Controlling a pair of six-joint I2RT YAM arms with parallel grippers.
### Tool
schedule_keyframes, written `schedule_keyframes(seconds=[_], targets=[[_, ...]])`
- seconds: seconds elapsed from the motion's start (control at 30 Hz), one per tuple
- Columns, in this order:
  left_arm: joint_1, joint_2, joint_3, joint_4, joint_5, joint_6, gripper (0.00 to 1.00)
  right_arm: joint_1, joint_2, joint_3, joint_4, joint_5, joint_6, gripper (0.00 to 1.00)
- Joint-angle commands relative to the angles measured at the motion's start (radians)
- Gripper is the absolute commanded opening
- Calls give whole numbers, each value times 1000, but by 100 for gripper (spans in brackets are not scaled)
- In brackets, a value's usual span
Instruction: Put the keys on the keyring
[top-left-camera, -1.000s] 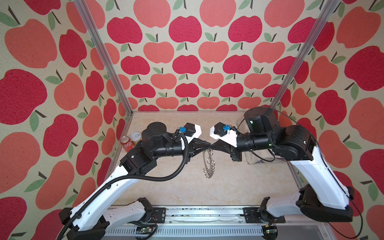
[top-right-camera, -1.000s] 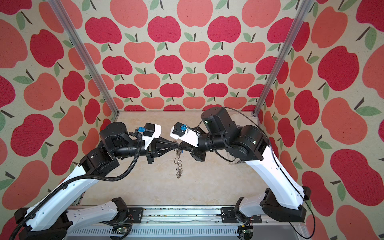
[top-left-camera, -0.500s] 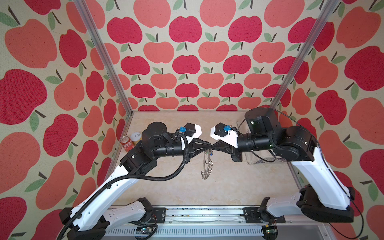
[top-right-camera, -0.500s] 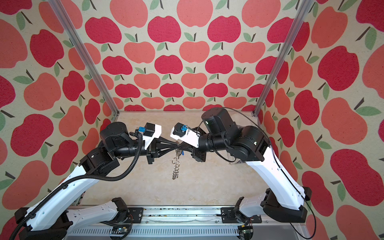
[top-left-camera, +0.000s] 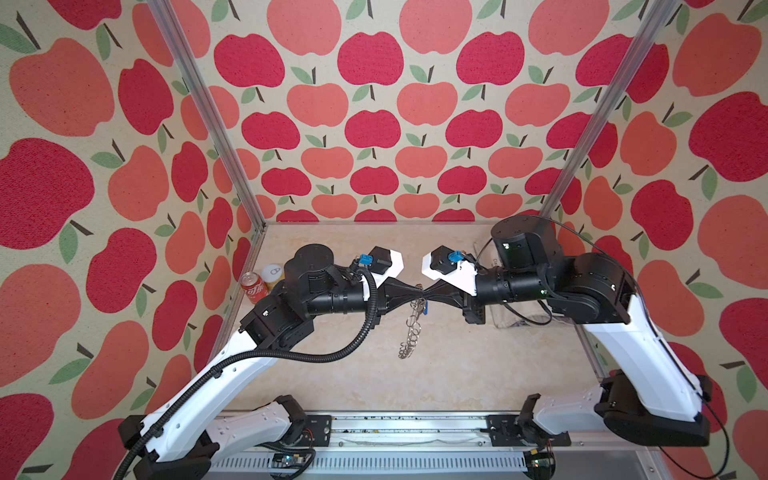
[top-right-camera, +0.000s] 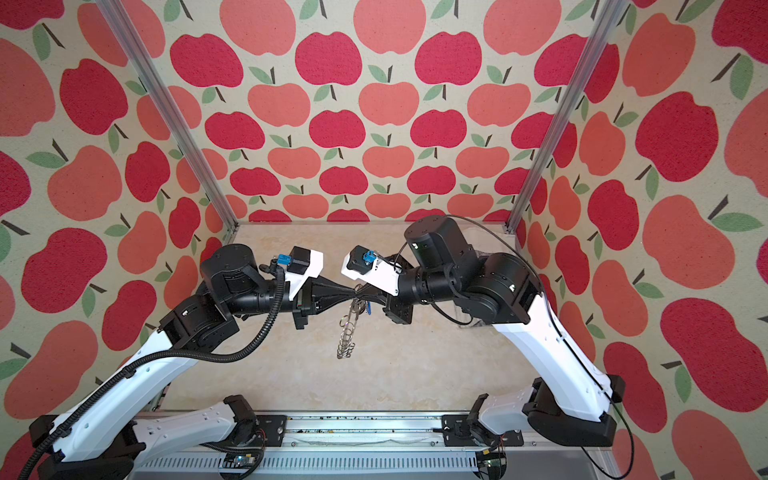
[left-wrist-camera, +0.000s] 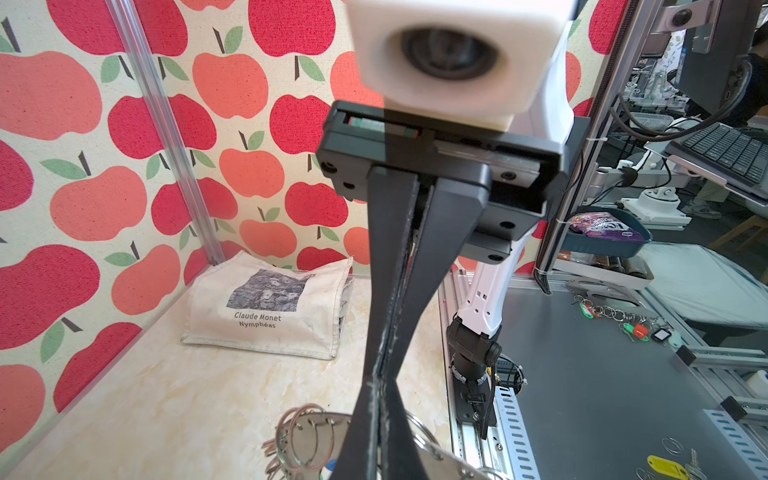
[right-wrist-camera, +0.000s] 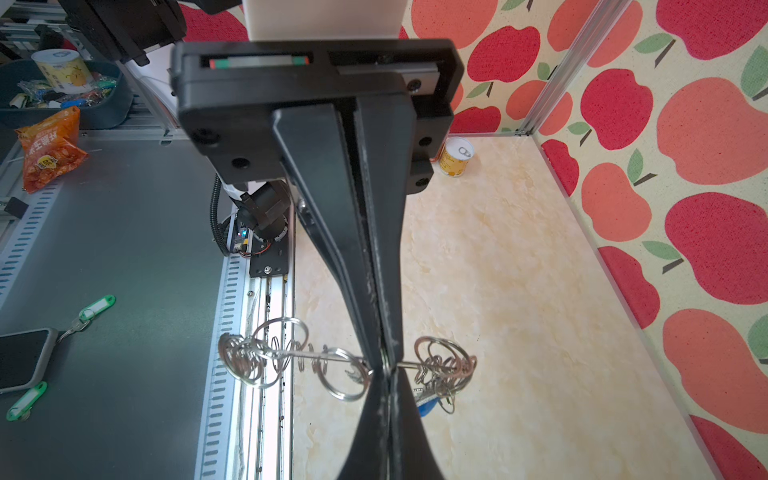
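Observation:
The keyring (top-left-camera: 411, 332) hangs edge-on above the middle of the table, a silver disc fringed with wire rings (top-right-camera: 347, 332). My left gripper (top-left-camera: 417, 293) and right gripper (top-left-camera: 428, 296) meet tip to tip at its upper rim, and both are shut on it. The right wrist view shows the disc (right-wrist-camera: 291, 357) running through the pinched tips of my right gripper (right-wrist-camera: 387, 370). In the left wrist view it (left-wrist-camera: 316, 432) lies partly hidden behind my left gripper (left-wrist-camera: 380, 376). One of the keys, with a blue tag (right-wrist-camera: 428, 405), dangles from the rim beside the tips (top-left-camera: 424, 308).
A red can (top-left-camera: 253, 286) and a yellow can (top-left-camera: 272, 272) stand at the back left by the wall. A folded printed cloth bag (left-wrist-camera: 270, 307) lies in the back right corner. Loose key tags (right-wrist-camera: 97, 305) and a phone (right-wrist-camera: 20, 357) lie on the grey bench outside the enclosure.
My left gripper's jaws have closed fully at the keyring's upper rim. Both arms have stayed almost where they were, but the hanging keyring has turned and its lower end has swung to the left.

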Motion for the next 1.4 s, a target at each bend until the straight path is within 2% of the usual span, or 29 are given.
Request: schedule_keyframes(seconds=[0.0,0.17,0.2,0.27,0.33,0.47,0.57,0.73,1.13,1.37], targets=[[1,2,5,12,-2,-13,0,11,-16,-13,62,-31,4,0],[1,-44,-50,97,-42,-22,0,11,-31,-27,76,-22,9,2],[1,-54,-61,118,-49,-24,0,11,-35,-30,79,-15,11,7],[2,-67,-82,158,-59,-27,0,11,-48,-36,85,-6,14,24],[5,-82,-104,202,-67,-33,0,10,-63,-49,96,7,18,34],[30,-107,-149,315,-43,-73,0,10,-101,-91,137,30,33,39],[54,-120,-191,429,-16,-120,0,7,-134,-141,195,17,52,39],[87,-120,-246,616,37,-205,0,1,-172,-214,290,-1,74,31],[88,-95,-265,756,75,-250,0,-39,-209,-321,507,-54,116,19],[88,-84,-278,806,74,-259,0,-44,-192,-353,577,-175,172,11]])
